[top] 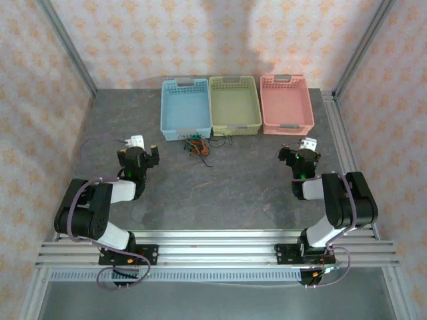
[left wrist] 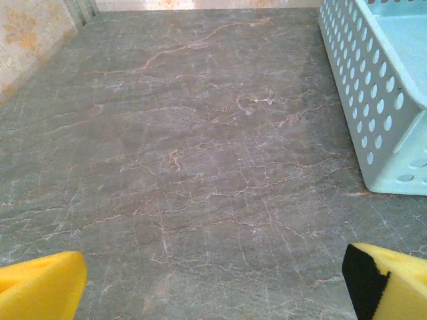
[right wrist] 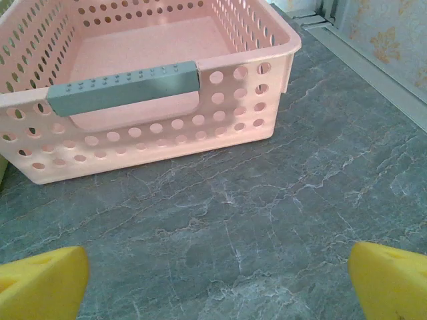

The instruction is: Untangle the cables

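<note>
A grey, marble-patterned desk (top: 220, 193) spreads before me inside walls of cream floral wallpaper (top: 220, 33). Nearest to me, both arms stand bolted to the aluminium rail (top: 213, 243) at the desk's near edge. The left gripper (top: 139, 149) hangs over bare desk on the left side, its yellow-padded fingers (left wrist: 40, 287) spread wide apart with nothing between them. The right gripper (top: 303, 151) mirrors it on the right side, its fingers (right wrist: 43, 283) likewise wide apart and holding nothing. Between and slightly beyond the two grippers, the cables (top: 195, 144) lie in one small knot of black, red-orange and green wire, resting on the desk just in front of the gap between the blue basket (top: 164, 110) and the green basket (top: 235, 129). The pink basket (top: 287, 128) completes the row of three on the right. From the right wrist camera I see its grey handle (right wrist: 123, 87) facing that gripper, and from the left wrist camera the blue basket's perforated wall at the right edge.
</note>
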Action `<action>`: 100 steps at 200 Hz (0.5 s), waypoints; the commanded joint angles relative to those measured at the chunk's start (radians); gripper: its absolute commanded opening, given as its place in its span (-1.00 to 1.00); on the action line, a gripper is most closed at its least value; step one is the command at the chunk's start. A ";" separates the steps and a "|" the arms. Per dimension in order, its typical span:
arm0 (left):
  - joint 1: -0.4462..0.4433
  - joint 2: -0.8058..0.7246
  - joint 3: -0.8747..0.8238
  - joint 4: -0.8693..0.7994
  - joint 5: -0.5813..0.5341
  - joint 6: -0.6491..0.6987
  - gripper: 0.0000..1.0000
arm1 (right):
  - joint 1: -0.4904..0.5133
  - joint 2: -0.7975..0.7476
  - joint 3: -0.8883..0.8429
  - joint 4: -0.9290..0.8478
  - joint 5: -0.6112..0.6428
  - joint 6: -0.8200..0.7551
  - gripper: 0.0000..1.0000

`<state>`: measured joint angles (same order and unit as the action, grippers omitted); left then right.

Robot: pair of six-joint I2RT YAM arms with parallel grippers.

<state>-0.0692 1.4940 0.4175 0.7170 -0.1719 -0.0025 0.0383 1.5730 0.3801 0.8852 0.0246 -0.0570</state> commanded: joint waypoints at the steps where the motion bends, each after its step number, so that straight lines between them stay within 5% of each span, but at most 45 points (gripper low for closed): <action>1: 0.008 0.000 0.001 0.038 -0.023 -0.009 0.99 | -0.006 -0.019 0.009 0.012 -0.013 -0.004 0.99; 100: 0.009 0.000 0.001 0.038 -0.022 -0.008 1.00 | -0.005 -0.021 0.006 0.015 -0.009 -0.006 0.99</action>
<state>-0.0692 1.4940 0.4175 0.7238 -0.1722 -0.0025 0.0383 1.5730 0.3801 0.8852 0.0216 -0.0570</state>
